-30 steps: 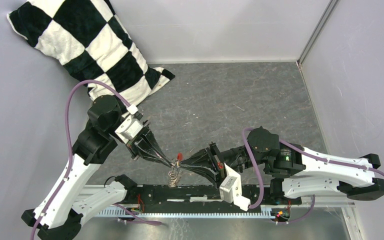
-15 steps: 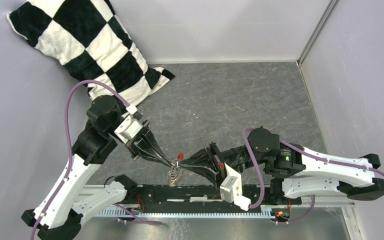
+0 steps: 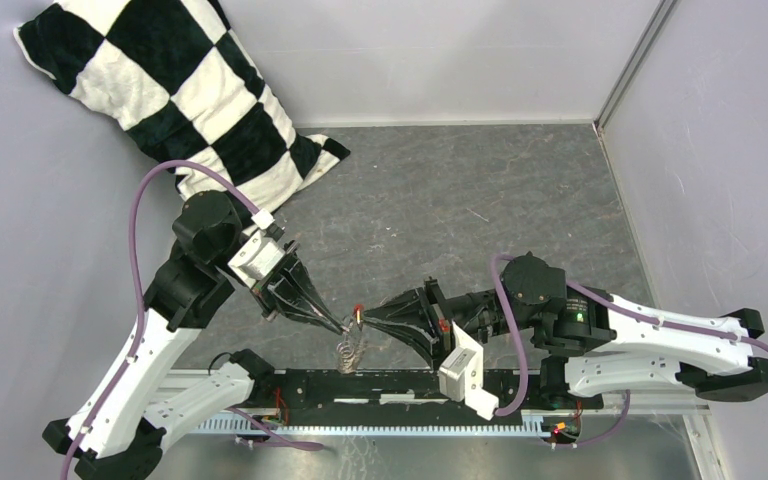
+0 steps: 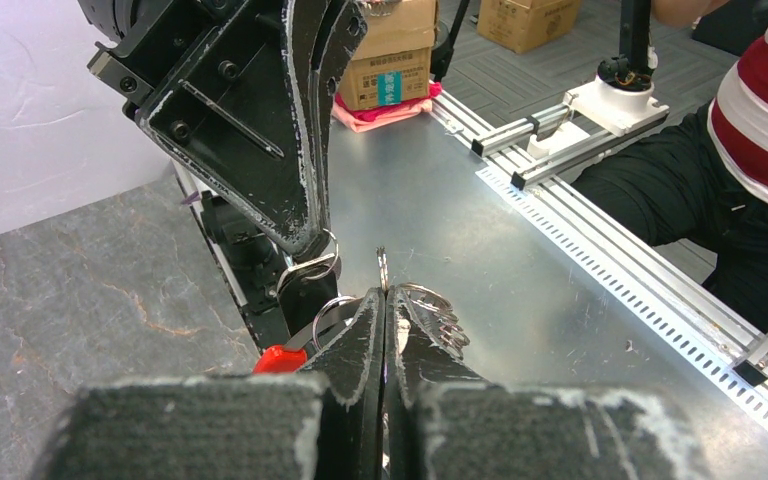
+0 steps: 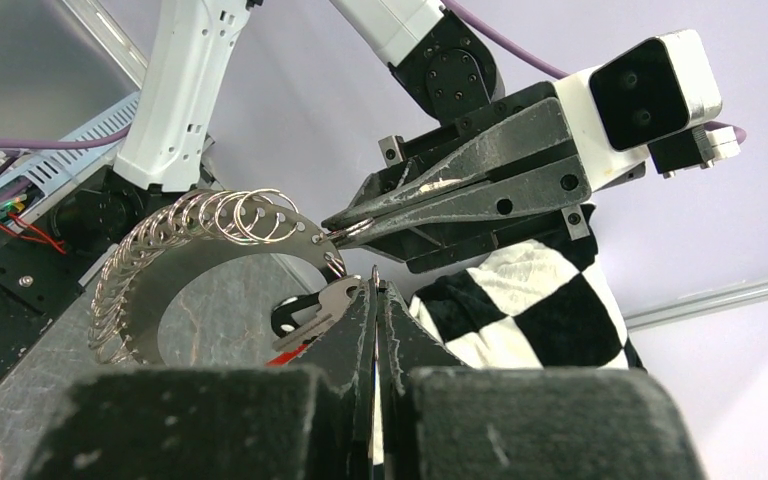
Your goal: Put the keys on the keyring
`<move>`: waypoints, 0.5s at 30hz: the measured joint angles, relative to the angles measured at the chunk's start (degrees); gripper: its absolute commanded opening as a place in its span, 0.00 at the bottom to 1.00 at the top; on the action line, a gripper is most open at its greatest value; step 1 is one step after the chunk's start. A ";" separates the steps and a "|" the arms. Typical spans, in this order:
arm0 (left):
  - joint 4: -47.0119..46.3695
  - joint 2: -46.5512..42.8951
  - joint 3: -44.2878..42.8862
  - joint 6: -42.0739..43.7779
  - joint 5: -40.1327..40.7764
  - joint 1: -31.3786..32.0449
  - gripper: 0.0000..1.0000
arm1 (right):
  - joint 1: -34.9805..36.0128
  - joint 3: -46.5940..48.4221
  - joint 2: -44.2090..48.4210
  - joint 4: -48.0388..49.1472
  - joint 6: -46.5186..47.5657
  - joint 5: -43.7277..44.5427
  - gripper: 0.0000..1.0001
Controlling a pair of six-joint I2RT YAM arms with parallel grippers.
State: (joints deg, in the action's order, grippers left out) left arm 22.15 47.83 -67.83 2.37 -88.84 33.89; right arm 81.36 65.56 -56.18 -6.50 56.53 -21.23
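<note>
The keyring (image 5: 200, 225) is a thin silvery loop strung with many small rings, and it hangs between my two grippers above the table's near edge (image 3: 348, 348). My left gripper (image 3: 343, 325) is shut on its thin metal band, which pokes up between the fingertips in the left wrist view (image 4: 382, 268). My right gripper (image 3: 362, 317) is shut tip to tip with the left. It pinches thin metal at the end of the small key (image 5: 315, 310), whose silver blade lies against its left finger. A small ring (image 4: 310, 266) shows at its tip. The red tag (image 4: 280, 358) hangs just below.
A black-and-white checked pillow (image 3: 160, 90) leans in the back left corner. A black rail with cables (image 3: 380, 385) runs along the near edge under the grippers. Pale walls (image 3: 720, 150) close the table at back and right.
My right gripper has shifted slightly up and right, away from the left gripper's tip. The left arm and the hanging keyring have barely moved.
</note>
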 measured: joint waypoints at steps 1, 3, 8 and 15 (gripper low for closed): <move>0.00 0.00 0.00 0.00 0.00 0.00 0.02 | 0.00 0.00 0.00 0.00 0.00 0.15 0.01; 0.00 0.00 0.00 0.00 0.00 0.00 0.02 | 0.00 0.00 0.00 -0.02 0.00 0.26 0.01; 0.00 0.00 0.00 0.00 0.00 0.00 0.02 | 0.00 0.00 0.00 -0.09 -0.04 -0.79 0.01; -0.02 0.00 0.13 0.00 0.00 0.00 0.02 | -0.02 0.00 0.00 -0.92 -0.09 -2.75 0.01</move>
State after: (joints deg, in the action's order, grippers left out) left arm 22.13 47.83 -67.70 2.37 -88.84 33.89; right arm 81.34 65.56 -56.18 -7.42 56.45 -23.99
